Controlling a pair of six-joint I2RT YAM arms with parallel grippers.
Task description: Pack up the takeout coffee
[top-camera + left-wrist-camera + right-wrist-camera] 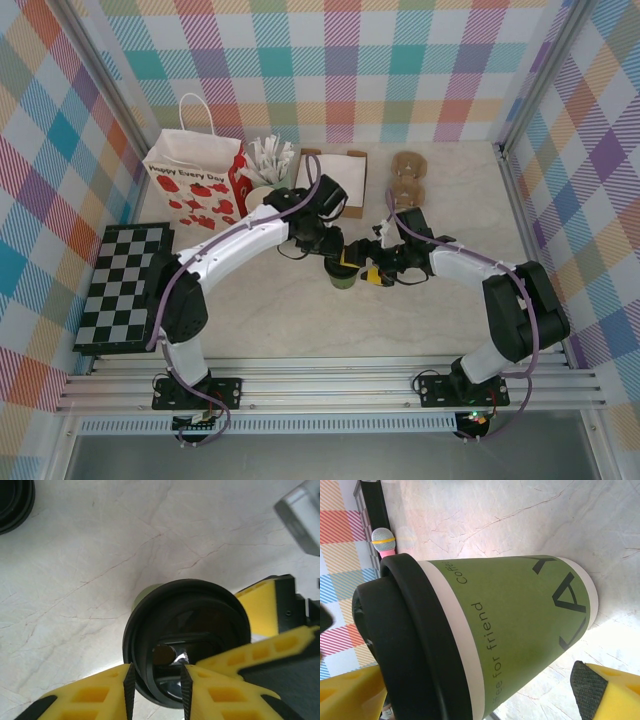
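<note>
left arm: I see it arched from its base up over mid tabletop (260, 320), wrist tipped down, left pincer (157, 682) pointing straight down onto the cup's lid.
left pincer: fingers parted a little, gap narrower than the lid. Pads sit over the lid's near rim, and I can make out nothing clamped.
right arm: elbow out at 3 o'clock, forearm reaching in toward centre, right pincer (373, 272) low at the cup's 3 o'clock side.
right pincer: spread wide, one finger over the lid, the other low beside the cup. I see a gap between one pad (586, 680) and the cup wall, but can't tell for the other pad.
takeout coffee (342, 276): upright mid tabletop, green, black lid on, with both pincers on it.
paper bag (195, 185): 10 o'clock of the cup, upright, well apart.
checkerboard (125, 285): 9 o'clock, flat at the left edge.
packet cup (265, 168): 11 o'clock, just beside the bag, behind the left arm.
cardboard box (340, 170): 12 o'clock, partly hidden by the left wrist.
brown cardboard piece (407, 175): 1 o'clock, at the back; can't tell what it is.
microphone (384, 542): near the wall, past the lid.
</note>
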